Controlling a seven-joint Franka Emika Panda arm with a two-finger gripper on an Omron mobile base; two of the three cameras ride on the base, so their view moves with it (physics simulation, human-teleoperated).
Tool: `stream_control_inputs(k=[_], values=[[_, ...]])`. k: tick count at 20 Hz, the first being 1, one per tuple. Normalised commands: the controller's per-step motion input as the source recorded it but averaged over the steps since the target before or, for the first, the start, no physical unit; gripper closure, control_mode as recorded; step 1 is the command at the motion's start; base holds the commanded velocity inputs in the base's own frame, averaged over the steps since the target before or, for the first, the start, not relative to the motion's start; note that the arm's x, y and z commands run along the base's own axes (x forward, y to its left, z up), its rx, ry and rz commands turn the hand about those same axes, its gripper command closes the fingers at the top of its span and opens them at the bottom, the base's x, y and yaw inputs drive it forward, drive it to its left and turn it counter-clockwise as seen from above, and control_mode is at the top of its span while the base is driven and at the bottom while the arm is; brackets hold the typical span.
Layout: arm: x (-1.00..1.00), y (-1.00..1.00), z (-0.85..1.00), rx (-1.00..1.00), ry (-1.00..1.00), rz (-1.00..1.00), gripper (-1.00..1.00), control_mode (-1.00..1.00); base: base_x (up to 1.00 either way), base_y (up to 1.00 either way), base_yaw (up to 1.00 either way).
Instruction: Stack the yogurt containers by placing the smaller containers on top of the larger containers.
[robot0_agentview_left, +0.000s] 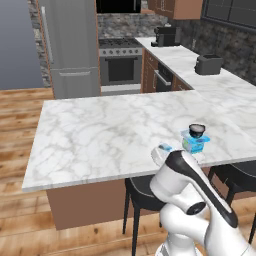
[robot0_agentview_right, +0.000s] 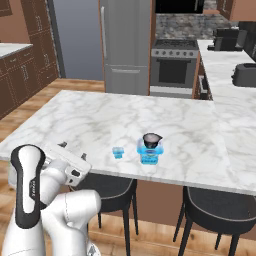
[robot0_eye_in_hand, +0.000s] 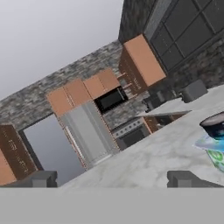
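While end effector (robot0_eye_in_hand: 112, 179) gapes empty, dark cup (robot0_eye_in_hand: 215, 126) atop blue tub (robot0_eye_in_hand: 215, 151), rightward.

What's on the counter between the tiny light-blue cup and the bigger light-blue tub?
Nothing: bare white marble counter separates the tiny light-blue cup and bigger light-blue tub in the right base view.

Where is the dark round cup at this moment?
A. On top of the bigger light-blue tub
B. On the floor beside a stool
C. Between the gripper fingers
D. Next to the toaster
A: the dark round cup sits on the bigger light-blue tub, with the tiny light-blue cup beside them on the counter.
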Motion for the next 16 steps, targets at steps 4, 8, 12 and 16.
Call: stream_control_inputs(k=[4, 8, 12, 16], values=[[-0.88, -1.0, 0.0, 0.0, 0.26, -0.32, -1.0, -1.0, 0.0, 0.0, 0.0], [-0.7, -0.97, 0.0, 0.0, 0.27, -0.29, -1.0, -1.0, 0.0, 0.0, 0.0], [-0.37, -0.73, 0.0, 0.0, 0.3, -0.18, -1.0, -1.0, 0.0, 0.0, 0.0], [-0.44, -0.74, 0.0, -0.04, 0.4, -0.23, -1.0, -1.0, 0.0, 0.0, 0.0]])
